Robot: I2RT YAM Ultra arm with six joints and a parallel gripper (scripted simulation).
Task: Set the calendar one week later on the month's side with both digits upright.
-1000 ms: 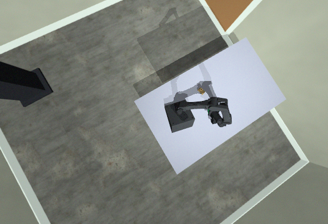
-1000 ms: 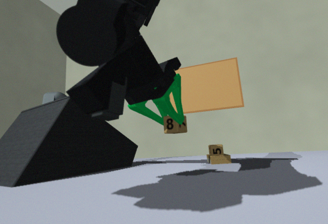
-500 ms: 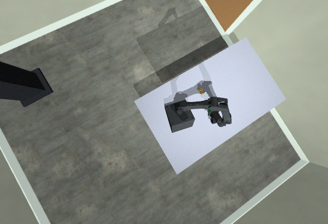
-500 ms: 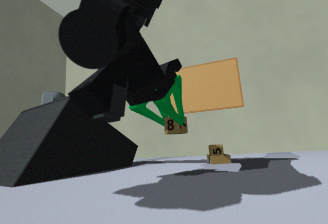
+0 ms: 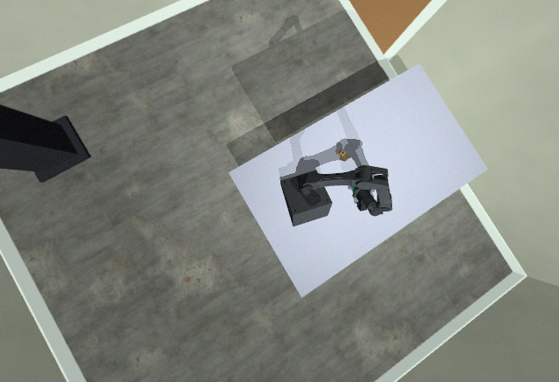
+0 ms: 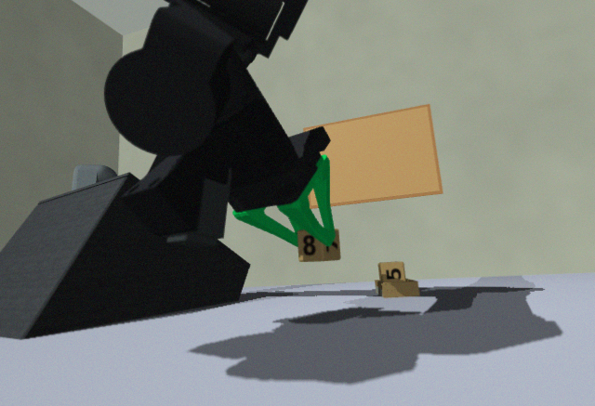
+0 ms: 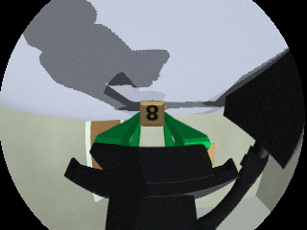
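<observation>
Fingers (image 6: 312,221) grasping the lifted cube (image 6: 310,245) (image 7: 152,113), one green finger each side, nothing beneath it. Grip from the sides leaves the "8" face uncovered in the wrist view; probably handy for checking which way the digit points. In the exterior view that 8 reads roughly upright; next face partly hidden by a finger, can't read it for sure.

Tray (image 5: 345,158) (image 6: 401,289) sits on the bench (image 5: 419,120) (image 6: 120,368), well apart from the held cube, second cube (image 5: 341,154) (image 6: 391,270) standing in it. Its visible 5 lies on its side; whether that's the date side, can't tell. Month's name not readable, target date neither.

Cube held high and away from the tray, likely to give room for turning it before placing. Next: settle orientation, lower into the free spot beside the other cube. Risk: clipping tray wall or neighbour, so come down level.
</observation>
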